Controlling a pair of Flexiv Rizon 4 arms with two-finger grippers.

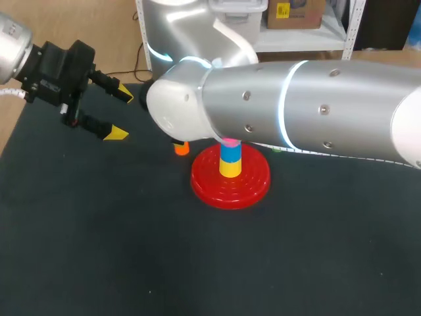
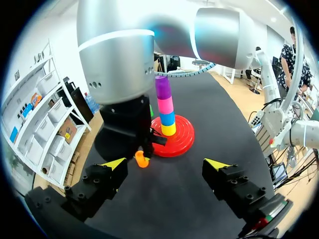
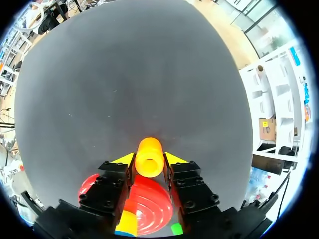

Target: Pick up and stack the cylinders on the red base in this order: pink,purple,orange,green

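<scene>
The red base (image 1: 253, 187) carries a stack of cylinders: yellow (image 2: 168, 130), blue (image 2: 167, 118), pink (image 2: 165, 105) and purple (image 2: 162, 86) on top. The orange cylinder (image 3: 149, 149) is held above the table next to the base, also seen in the head view as the orange cylinder (image 1: 181, 148). My right gripper (image 3: 149, 160) is shut on it, one finger on each side. A green cylinder (image 3: 176, 229) stands by the base, mostly hidden behind the gripper. My left gripper (image 1: 120, 113) hangs open and empty at the far left.
My right arm (image 1: 296, 105) reaches across the back of the table and hides the top of the stack in the head view. The dark mat (image 1: 131, 250) lies bare in front of the base and to its left.
</scene>
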